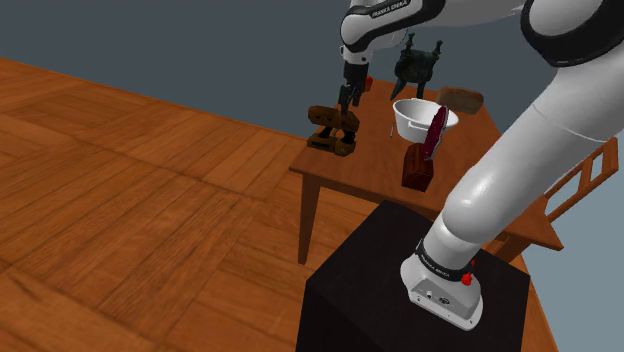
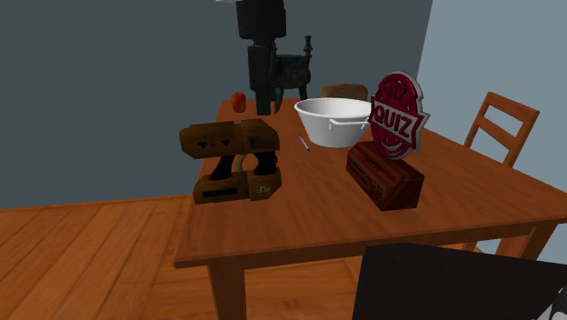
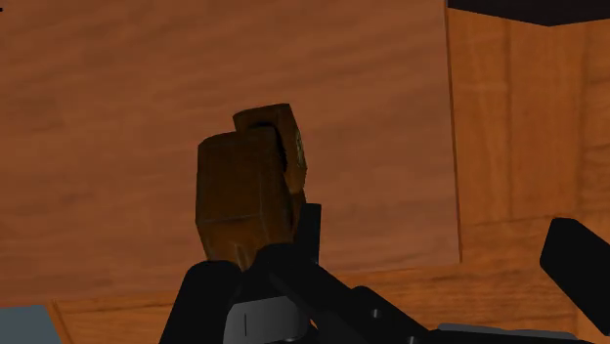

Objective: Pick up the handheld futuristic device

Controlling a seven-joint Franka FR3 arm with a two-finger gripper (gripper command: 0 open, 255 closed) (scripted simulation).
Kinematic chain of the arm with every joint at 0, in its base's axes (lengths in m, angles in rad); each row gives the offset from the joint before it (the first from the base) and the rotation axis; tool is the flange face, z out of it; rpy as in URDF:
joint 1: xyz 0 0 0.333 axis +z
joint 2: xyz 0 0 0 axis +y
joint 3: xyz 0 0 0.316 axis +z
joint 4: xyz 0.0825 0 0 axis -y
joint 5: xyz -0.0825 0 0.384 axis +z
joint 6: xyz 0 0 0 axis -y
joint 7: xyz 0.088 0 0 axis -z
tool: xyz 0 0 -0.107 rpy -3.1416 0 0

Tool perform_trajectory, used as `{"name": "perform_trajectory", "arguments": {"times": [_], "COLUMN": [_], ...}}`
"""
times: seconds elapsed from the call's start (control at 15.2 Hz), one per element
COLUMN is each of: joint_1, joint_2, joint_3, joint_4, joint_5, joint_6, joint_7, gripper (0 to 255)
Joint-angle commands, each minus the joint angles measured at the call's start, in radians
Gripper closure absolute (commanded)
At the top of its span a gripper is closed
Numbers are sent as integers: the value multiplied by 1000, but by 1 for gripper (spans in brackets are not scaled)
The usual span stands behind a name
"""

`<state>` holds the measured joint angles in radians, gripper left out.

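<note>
The handheld device is a brown, gun-shaped gadget with black parts, standing on the wooden table near its corner. In the shoulder view the device sits just under my black gripper. The second exterior view has the gripper hanging above and a little behind it. Looking along the hand, the device lies by one finger, while the other finger stands far off. The gripper is open and holds nothing.
A white bowl, a maroon QUIZ sign and a brown box stand beside the device. A dark ornate object and a small red thing sit at the back. A chair stands past the table.
</note>
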<state>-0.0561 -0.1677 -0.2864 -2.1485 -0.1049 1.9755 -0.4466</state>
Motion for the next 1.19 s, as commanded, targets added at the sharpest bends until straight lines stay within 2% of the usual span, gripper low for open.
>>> {"name": "perform_trajectory", "arguments": {"times": [0.0,0.46,0.99,1.12], "joint_1": [-5,-46,-53,-53], "joint_2": [76,354,399,399], "joint_3": [-20,-52,-47,-47], "joint_4": [55,299,251,251], "joint_5": [14,99,115,115], "joint_6": [23,56,148,148], "joint_7": [-56,-236,-245,-245], "gripper": [0,0,0,0]}}
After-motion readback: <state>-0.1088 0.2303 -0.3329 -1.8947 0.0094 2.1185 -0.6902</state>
